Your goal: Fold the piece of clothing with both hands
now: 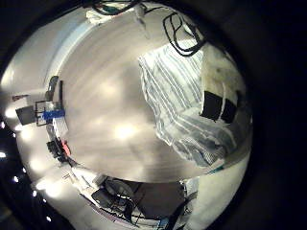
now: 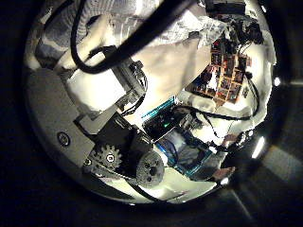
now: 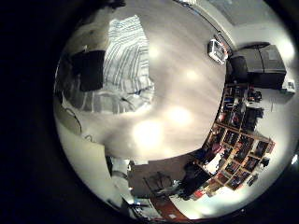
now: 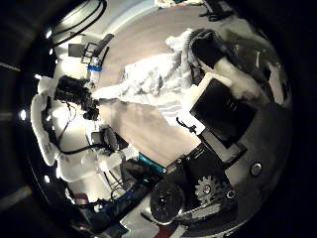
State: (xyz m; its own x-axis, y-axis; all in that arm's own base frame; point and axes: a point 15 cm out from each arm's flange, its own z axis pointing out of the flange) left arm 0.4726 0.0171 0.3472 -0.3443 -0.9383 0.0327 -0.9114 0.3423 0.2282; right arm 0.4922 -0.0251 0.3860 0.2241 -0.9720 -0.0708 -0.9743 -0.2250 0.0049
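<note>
Wood table (image 3: 177,84) is mostly bare; the striped cloth (image 3: 121,65) lies flat on it. Both hands hang above, holding nothing. I cannot tell how open. Uneven grabs could bunch the cloth.

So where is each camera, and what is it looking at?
Left little finger side palm view: on the left palm, facing the striped clothing on the table.
Left thumb side palm view: mostly the hand's own geared parts.
Right little finger side palm view: facing the clothing.
Right thumb side palm view: own fingers beside the clothing.
All four views share the clothing.
</note>
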